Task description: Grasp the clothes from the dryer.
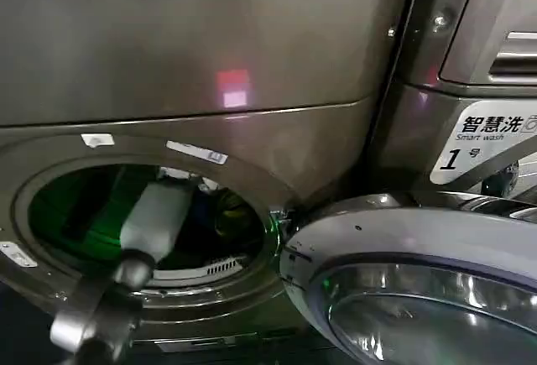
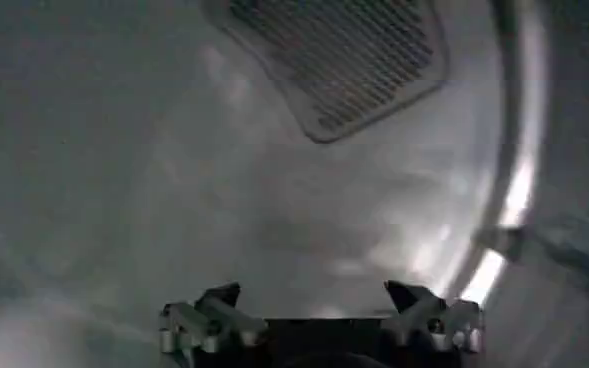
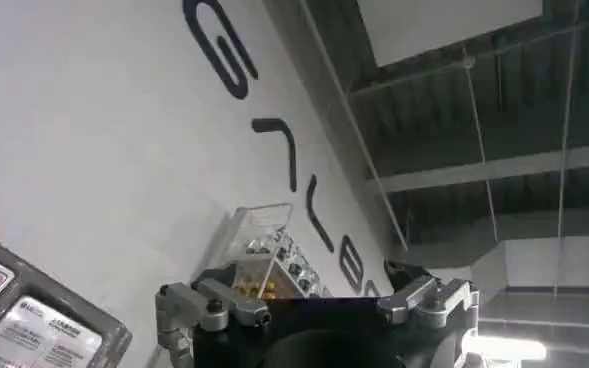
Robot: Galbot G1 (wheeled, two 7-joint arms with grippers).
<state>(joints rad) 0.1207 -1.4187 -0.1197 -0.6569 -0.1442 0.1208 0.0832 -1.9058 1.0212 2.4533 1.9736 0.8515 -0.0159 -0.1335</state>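
The dryer (image 1: 252, 143) is a bronze-grey front-loader, and its round porthole (image 1: 75, 214) stands open. The chrome-rimmed glass door (image 1: 419, 298) is swung out to the right. My left arm (image 1: 155, 214) reaches through the porthole, so the drum hides its gripper from the head camera. Behind the arm, bits of the clothes (image 1: 225, 207) show in dark navy and yellow-green. In the left wrist view my left gripper (image 2: 312, 292) is open, facing the pale drum wall with nothing between its fingertips. My right gripper (image 3: 309, 280) is open and empty, raised toward a wall and the ceiling.
A perforated vent (image 2: 334, 60) sits in the drum's back wall. The open door fills the lower right in front of me. A neighbouring panel with a white "1" sticker (image 1: 470, 143) stands to the right. The right wrist view holds a lettered white wall (image 3: 94, 150).
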